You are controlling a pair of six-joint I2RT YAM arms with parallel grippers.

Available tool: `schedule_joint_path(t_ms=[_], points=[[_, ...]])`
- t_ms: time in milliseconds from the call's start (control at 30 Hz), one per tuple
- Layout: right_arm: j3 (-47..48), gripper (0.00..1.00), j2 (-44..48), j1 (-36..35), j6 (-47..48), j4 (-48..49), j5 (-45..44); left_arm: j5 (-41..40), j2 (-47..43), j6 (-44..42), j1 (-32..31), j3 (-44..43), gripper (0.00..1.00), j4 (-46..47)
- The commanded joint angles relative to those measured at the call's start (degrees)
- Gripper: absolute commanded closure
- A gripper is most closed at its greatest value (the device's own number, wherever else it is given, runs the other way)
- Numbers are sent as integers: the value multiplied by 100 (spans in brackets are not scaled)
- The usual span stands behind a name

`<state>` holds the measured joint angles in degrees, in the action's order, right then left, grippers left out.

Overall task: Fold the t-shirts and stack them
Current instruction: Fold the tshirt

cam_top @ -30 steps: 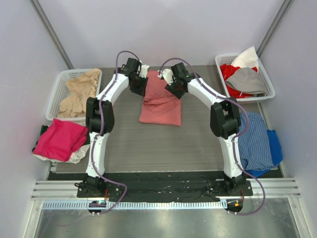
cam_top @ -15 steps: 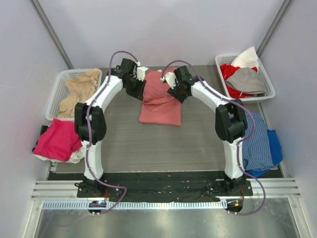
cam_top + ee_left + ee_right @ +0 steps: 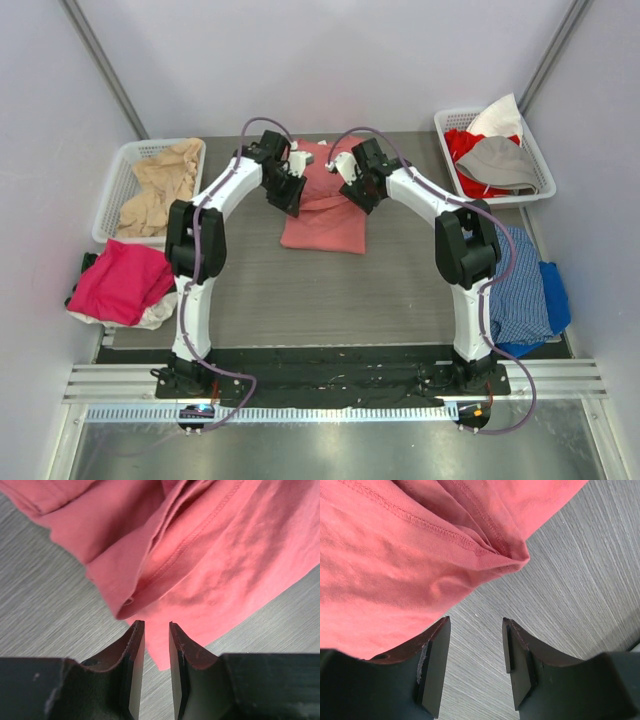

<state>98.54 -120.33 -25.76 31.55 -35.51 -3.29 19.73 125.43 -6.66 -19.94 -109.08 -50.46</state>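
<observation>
A salmon-red t-shirt [image 3: 322, 215] lies folded at the back middle of the table. My left gripper [image 3: 290, 198] hovers over its left edge. In the left wrist view the left gripper [image 3: 156, 626] is open by a narrow gap and empty, with the shirt's [image 3: 210, 565] folded hem and corner just ahead of the tips. My right gripper [image 3: 361, 196] is at the shirt's right edge. In the right wrist view the right gripper [image 3: 476, 624] is open and empty over bare table, with the shirt's [image 3: 395, 565] stitched fold ahead and to the left.
A white basket [image 3: 118, 170] at the left holds a beige shirt [image 3: 160, 185]. A magenta-pink shirt [image 3: 120, 280] lies in front of it. A basket [image 3: 540, 165] at the back right holds red, grey and white clothes. Blue checked cloth [image 3: 515, 280] lies at the right edge.
Both grippers have moved a little nearer along the shirt's sides. The left arm's elbow swung out to the left and back. The shirt lies as before.
</observation>
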Motion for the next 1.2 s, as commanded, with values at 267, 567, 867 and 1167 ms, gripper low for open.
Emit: schedule_joint_path(t_ms=[267, 567, 867, 1167], points=[[-63, 47, 528, -17, -61, 202, 39, 31, 544, 50, -141, -658, 71, 203], [-230, 47, 651, -26, -53, 281, 21, -258, 949, 129, -150, -1142, 71, 334], [-265, 47, 625, -26, -79, 307, 48, -496, 905, 244, -150, -1212, 71, 712], [-283, 47, 608, -26, -79, 325, 39, -742, 975, 253, -141, -1441, 71, 967]])
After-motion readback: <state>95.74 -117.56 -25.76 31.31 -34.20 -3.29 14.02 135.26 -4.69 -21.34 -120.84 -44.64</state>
